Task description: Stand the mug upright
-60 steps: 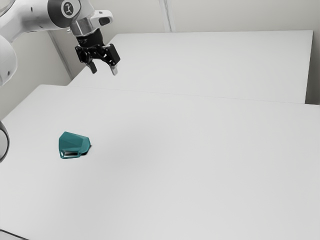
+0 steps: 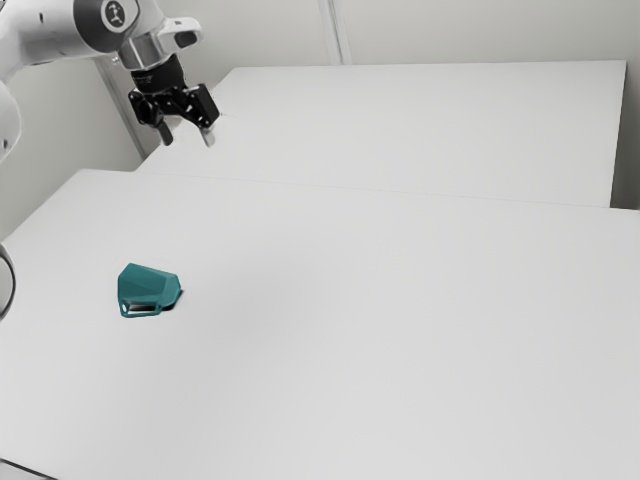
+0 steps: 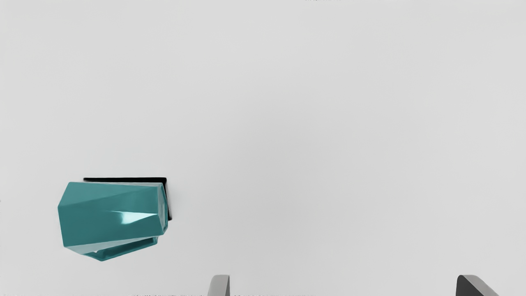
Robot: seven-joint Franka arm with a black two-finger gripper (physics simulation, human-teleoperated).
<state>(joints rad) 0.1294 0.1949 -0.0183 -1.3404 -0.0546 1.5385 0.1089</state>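
The faceted teal mug point(image 2: 148, 285) lies on its side on the white tabletop point(image 2: 400, 320), well apart from the claw point(image 2: 188, 141), which hangs above with its fingers spread wide and empty.

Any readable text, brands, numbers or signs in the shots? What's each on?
Readable words, brands or numbers: none.
Round emblem on the arm's dark joint cover: pale mark inside a ring, too small to make out.
Teal mug: no lettering on the faces in view.
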